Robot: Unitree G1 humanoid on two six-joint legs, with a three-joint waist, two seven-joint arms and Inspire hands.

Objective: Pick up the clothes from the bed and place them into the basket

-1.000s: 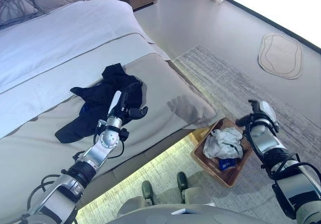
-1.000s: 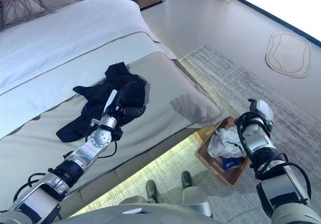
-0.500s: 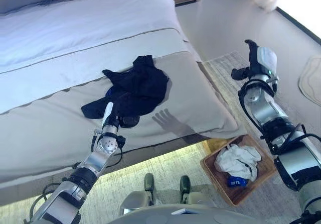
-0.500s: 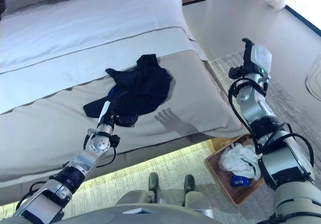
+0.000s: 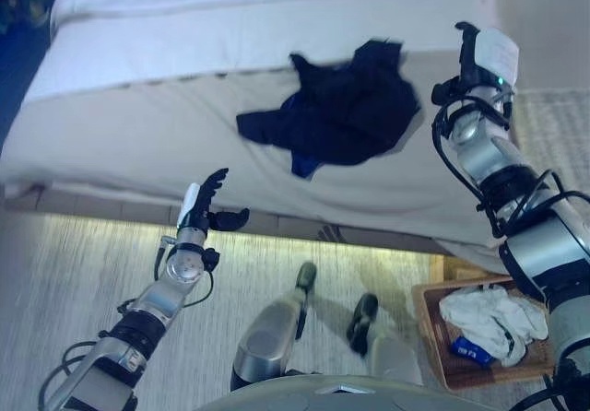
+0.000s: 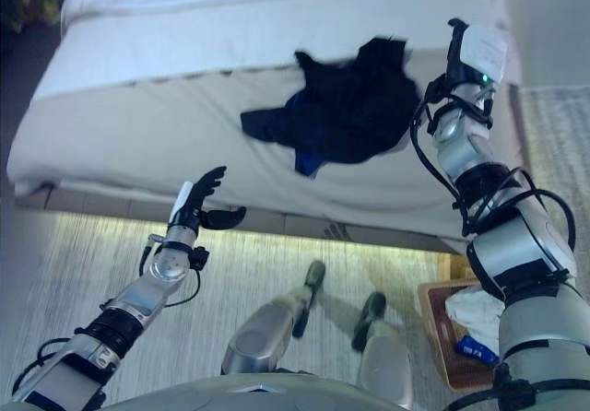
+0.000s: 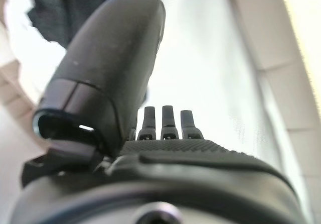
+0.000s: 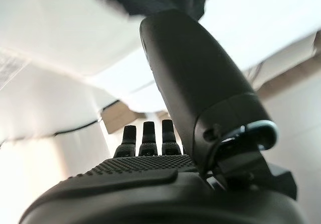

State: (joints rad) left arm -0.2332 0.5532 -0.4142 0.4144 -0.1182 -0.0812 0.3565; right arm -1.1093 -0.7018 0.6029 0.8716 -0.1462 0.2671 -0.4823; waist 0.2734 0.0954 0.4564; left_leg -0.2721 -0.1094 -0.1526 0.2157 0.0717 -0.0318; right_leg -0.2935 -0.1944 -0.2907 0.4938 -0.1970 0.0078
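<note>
Here, bed (image 5: 138,144): it spans the upper part of both eye views, with a beige cover over its near end and white bedding beyond.
Dark clothes (image 5: 336,111): a crumpled black garment with a bit of blue showing lies on the beige cover, toward the right side of the bed, held by neither hand.
Left hand (image 5: 205,204): it is raised in front of the bed's near edge, fingers straight and spread, thumb out to the side, holding nothing, well apart from the dark clothes.
Right hand (image 5: 479,56): it is lifted over the bed's right corner, just beside the garment's right edge; its wrist view shows fingers straight and nothing in them.
Basket (image 5: 433,314): a brown wooden tray-like basket sits on the rug (image 5: 74,282) at lower right, past the bed's corner.
Basket contents: a white cloth (image 5: 484,310) and a small blue item (image 5: 466,348) lie inside.
</note>
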